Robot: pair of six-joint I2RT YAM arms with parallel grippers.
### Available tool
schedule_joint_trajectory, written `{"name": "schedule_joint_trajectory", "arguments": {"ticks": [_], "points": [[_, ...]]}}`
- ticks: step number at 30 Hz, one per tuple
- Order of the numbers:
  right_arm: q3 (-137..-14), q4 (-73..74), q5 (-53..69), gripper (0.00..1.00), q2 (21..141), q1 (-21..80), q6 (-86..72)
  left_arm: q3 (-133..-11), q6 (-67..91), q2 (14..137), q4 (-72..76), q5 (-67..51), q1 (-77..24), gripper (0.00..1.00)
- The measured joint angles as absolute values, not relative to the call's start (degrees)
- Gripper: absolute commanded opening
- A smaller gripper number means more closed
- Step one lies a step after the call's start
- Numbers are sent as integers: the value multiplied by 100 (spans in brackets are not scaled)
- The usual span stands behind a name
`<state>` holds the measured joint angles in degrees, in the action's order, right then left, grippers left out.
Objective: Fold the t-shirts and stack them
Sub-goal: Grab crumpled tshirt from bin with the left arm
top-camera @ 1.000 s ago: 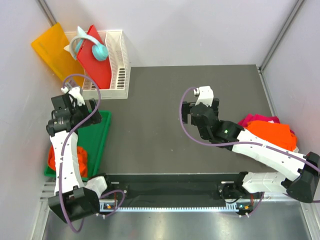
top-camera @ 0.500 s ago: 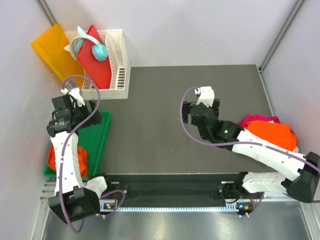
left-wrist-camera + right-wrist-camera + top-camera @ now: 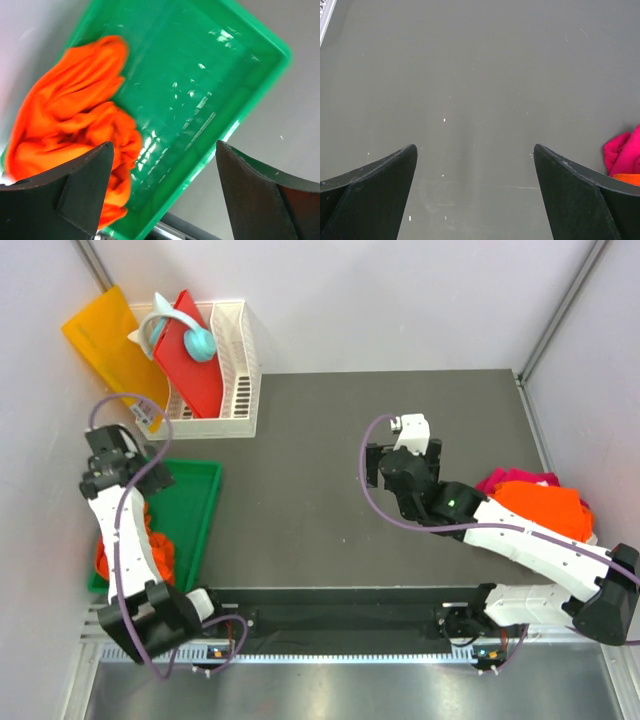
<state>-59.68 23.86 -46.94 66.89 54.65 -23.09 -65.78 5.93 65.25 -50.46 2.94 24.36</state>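
Worktop: dark grey, bare across the middle. Green tray sits at its left edge, just in front of the white basket at the far-left corner. The basket holds a red board on edge with teal headphones over it. A yellow-orange sheet leans just beside the basket. One orange shirt lies crumpled at the near end of the tray, and from above I see it partly hidden behind the left arm. The far end of the tray is bare. At the right edge of the worktop a second orange shirt lies folded on a pink shirt, in a stack. The pink one shows at the right margin of the right wrist view. Left gripper hangs above the tray, jaws apart, holding nothing, the crumpled shirt below its left finger. Right gripper hangs over bare worktop, jaws apart and empty, near the stack but not touching it.
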Motion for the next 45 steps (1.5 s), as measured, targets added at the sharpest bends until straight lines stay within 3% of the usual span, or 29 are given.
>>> {"name": "schedule_joint_trajectory", "arguments": {"ticks": [9,13,24,33,35,38,39,41,42,45], "points": [[-5800,2412,-4853,100,6674,5465,-2294,-7896,423,7629,-5763,-54,4185,75],[-5612,2438,-4856,100,6678,5465,-2270,-7618,102,7614,-5900,-73,4281,67],[-5649,2443,-4812,100,7231,5465,-2165,-7067,-528,7832,-6281,-158,4285,66],[-5756,2342,-4783,100,7391,5465,-2060,-6941,-895,8399,-6471,75,4298,57],[-5756,2344,-4770,100,7404,5465,-2062,-6904,-945,8405,-6486,73,4298,53],[-5756,2344,-4768,100,7406,5465,-2064,-6838,-1022,8431,-6479,69,4298,38],[-5756,2346,-4766,100,7406,5465,-2067,-6816,-1035,8433,-6482,71,4298,26],[-5756,2349,-4768,100,7406,5465,-2078,-6792,-1068,8438,-6493,71,4298,16],[-5756,2351,-4768,100,7406,5465,-2082,-6788,-1087,8438,-6493,56,4298,0],[-5756,2362,-4768,100,7404,5465,-2112,-6785,-1107,8438,-6493,-21,4300,0]]}}
